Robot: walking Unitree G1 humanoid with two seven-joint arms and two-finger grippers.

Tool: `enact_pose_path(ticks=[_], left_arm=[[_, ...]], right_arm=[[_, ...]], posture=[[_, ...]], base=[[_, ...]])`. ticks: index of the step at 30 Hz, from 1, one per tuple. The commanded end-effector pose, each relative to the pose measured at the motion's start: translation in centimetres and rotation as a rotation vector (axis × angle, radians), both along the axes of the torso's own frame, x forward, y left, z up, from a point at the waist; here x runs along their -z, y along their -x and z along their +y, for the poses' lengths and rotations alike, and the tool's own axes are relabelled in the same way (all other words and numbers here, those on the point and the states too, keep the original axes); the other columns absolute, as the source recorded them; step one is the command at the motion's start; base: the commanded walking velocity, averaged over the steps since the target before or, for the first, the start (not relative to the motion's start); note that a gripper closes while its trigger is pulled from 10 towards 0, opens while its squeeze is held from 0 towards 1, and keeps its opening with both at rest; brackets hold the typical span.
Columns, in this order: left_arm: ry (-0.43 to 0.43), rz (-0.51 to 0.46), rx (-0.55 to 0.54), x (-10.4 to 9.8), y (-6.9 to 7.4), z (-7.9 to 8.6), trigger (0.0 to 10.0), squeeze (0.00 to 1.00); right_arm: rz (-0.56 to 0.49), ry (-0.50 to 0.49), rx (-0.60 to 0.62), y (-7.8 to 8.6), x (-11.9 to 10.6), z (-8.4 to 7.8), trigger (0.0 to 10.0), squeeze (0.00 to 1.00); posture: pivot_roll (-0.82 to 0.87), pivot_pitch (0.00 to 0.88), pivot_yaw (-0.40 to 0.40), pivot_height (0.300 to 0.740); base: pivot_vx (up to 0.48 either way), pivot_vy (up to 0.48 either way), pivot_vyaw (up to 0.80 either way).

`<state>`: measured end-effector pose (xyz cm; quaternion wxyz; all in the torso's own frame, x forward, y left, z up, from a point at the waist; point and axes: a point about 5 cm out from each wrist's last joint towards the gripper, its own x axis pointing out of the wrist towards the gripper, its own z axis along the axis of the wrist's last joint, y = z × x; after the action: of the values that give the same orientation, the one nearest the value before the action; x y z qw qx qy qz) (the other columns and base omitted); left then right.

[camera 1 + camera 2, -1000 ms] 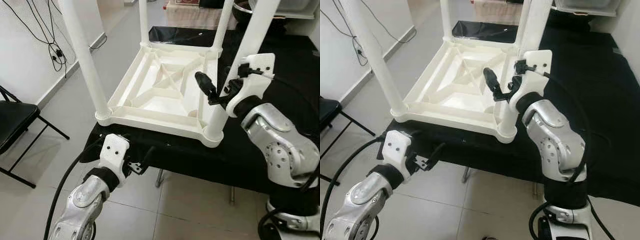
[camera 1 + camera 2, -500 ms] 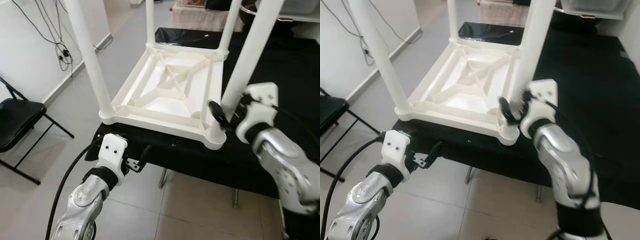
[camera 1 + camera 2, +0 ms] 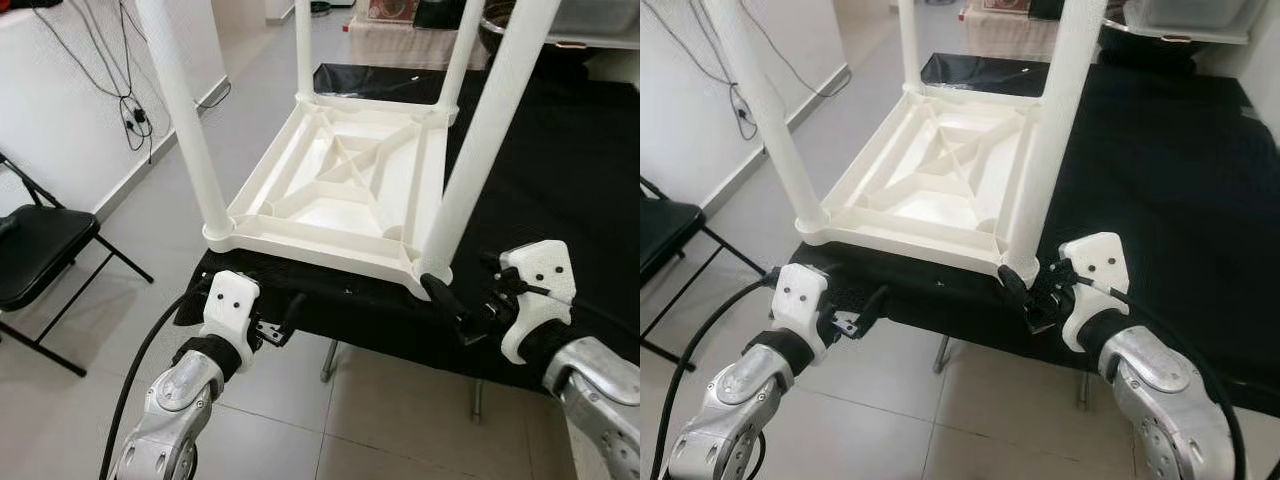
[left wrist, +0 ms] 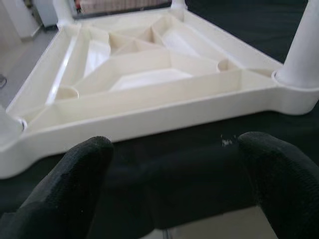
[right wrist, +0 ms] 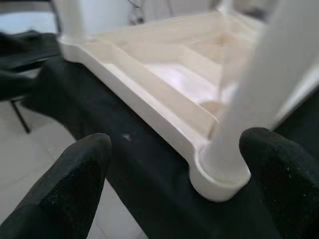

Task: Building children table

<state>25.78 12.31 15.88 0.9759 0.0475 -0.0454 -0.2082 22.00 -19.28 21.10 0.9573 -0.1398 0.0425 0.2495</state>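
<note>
A white plastic children's table (image 3: 340, 190) lies upside down on a black-covered table (image 3: 560, 150), its legs pointing up. The near right leg (image 3: 480, 140) rises from the corner closest to my right arm. My right gripper (image 3: 462, 300) is open, low at the black table's front edge, just below and in front of that corner (image 5: 219, 174); it holds nothing. My left gripper (image 3: 280, 318) is open too, under the front edge near the left corner, where the near left leg (image 3: 190, 120) stands, and its fingers (image 4: 84, 174) point at the white frame's rim (image 4: 149, 114).
A black folding chair (image 3: 40, 250) stands on the tiled floor at the left. Cables (image 3: 125, 100) hang on the white wall. Metal legs (image 3: 330, 360) show under the black table. A bin (image 3: 600, 20) and other items stand at the back.
My right gripper has come down from beside the near right leg to the corner at the table's front edge. The left arm has hardly moved. The camera has shifted slightly.
</note>
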Motion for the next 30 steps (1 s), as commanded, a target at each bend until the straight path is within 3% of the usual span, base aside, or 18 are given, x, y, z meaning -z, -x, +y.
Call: enact_pose_path(ticks=[1, 6, 9, 13, 14, 16, 20, 30], left_arm=[[0.0, 0.015, 0.005, 0.5, -0.1, 0.0, 10.0, 0.0], [0.0, 0.007, -0.001, 0.4, -0.4, 0.0, 10.0, 0.0], [-0.001, -0.034, -0.049, -0.2, -0.8, 0.3, 10.0, 0.0], [-0.008, -0.089, -0.132, -1.2, -1.2, 1.2, 10.0, 0.0], [-0.012, -0.123, -0.192, -1.9, -1.5, 2.1, 10.0, 0.0], [-0.015, -0.127, -0.205, -2.0, -1.7, 2.4, 10.0, 0.0], [-0.032, -0.09, -0.218, -1.1, -1.8, 2.9, 10.0, 0.0], [-0.06, -0.051, -0.236, 0.4, -1.6, 3.0, 10.0, 0.0]], right_arm=[[0.004, 0.019, -0.142, 0.9, -0.5, 1.0, 10.0, 1.0], [-0.03, 0.018, -0.163, 0.4, -1.6, 1.1, 10.0, 1.0], [-0.148, 0.004, -0.164, -1.1, -3.9, 1.8, 10.0, 1.0], [-0.237, -0.018, -0.13, -2.1, -5.4, 2.0, 10.0, 1.0], [-0.324, -0.067, -0.074, -3.1, -7.0, 1.9, 10.0, 0.99], [-0.357, -0.104, -0.06, -3.4, -7.8, 1.9, 10.0, 0.99], [-0.44, -0.182, -0.103, -3.4, -10.3, 1.8, 10.0, 0.99], [-0.508, -0.262, -0.1, -3.6, -12.2, 1.5, 10.0, 0.99]], posture=[[-0.13, 0.093, 0.027, 0.74], [-0.12, 0.085, 0.022, 0.74], [-0.12, 0.08, 0.014, 0.74], [-0.11, 0.076, 0.003, 0.74], [-0.1, 0.074, 0.0, 0.74], [-0.1, 0.072, 0.0, 0.74], [-0.1, 0.071, 0.004, 0.74], [-0.09, 0.064, 0.005, 0.74]], base=[[0.0, 0.0, 0.0], [0.0, 0.0, 0.0], [0.0, 0.0, 0.0], [0.0, 0.0, 0.0], [0.0, 0.0, 0.0], [0.0, 0.0, 0.0], [0.0, 0.0, 0.0], [0.0, 0.0, 0.0]])
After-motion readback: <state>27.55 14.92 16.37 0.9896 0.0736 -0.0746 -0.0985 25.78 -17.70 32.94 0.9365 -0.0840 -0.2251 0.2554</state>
